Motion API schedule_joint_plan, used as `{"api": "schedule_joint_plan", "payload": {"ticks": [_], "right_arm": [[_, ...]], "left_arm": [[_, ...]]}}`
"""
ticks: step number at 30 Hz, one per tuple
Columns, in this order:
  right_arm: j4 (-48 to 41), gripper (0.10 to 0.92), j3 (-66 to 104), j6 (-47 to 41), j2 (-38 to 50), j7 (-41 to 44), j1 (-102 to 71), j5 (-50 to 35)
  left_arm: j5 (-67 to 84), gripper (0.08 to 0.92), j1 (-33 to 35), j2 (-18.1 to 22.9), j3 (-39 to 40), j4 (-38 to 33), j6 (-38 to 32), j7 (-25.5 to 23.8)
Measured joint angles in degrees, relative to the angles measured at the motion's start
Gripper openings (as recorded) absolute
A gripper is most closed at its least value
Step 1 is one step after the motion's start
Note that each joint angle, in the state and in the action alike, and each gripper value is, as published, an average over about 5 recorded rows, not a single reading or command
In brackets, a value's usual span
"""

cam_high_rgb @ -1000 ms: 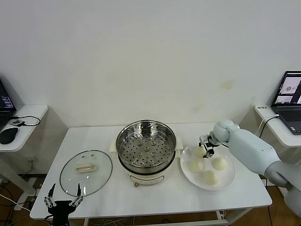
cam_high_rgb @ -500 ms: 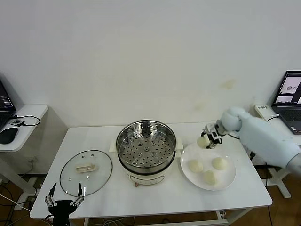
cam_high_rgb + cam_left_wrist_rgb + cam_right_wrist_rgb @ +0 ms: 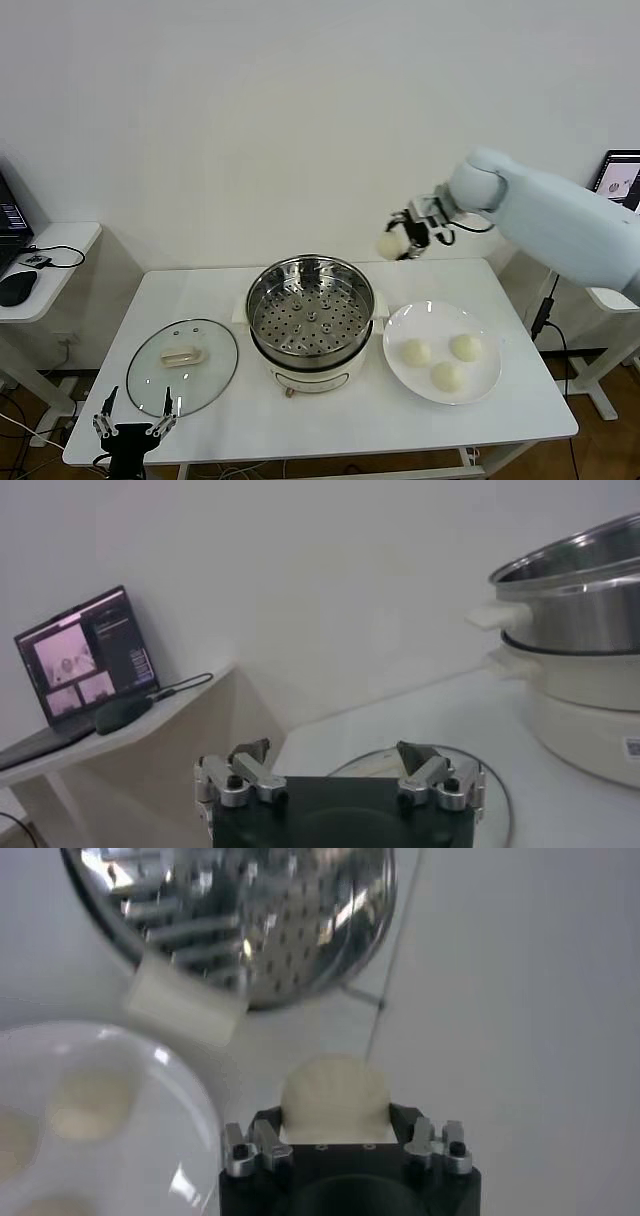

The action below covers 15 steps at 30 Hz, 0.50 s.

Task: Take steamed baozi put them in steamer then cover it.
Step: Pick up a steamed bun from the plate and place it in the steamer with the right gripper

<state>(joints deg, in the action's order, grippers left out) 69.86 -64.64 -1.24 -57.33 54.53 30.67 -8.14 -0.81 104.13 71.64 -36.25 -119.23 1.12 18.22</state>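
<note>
My right gripper is shut on one cream-white baozi and holds it in the air above the table, between the steamer and the plate, near the steamer's back right rim. The held baozi also shows between the jaws in the right wrist view. The steel steamer stands mid-table with its perforated tray bare. Three baozi lie on the white plate to its right. My left gripper is open and parked low at the table's front left.
The glass lid with a cream handle lies flat on the table left of the steamer. Side tables stand at both sides: one with a laptop at the right, one with a mouse at the left.
My right gripper has lifted one baozi off the plate and carried it up and leftward, toward the steamer. The plate now holds three. The left arm has not moved.
</note>
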Motion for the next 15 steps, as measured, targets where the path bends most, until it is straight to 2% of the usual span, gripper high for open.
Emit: {"api": "schedule_joint_plan", "payload": {"ticks": [8,15], "right_arm": [[-3.75,0.670,-4.72,5.79,-10.41,-1.30,1.15,1.42],[-8.49,0.670,-7.38,12.52,-17.15,-2.63,-0.35,7.09]], "left_arm": [[0.12,0.823,-0.51,0.41,-0.40,0.40,0.00,-0.04],[0.31,0.823,-0.81,0.62,-0.60,0.64,0.03,-0.12]]}}
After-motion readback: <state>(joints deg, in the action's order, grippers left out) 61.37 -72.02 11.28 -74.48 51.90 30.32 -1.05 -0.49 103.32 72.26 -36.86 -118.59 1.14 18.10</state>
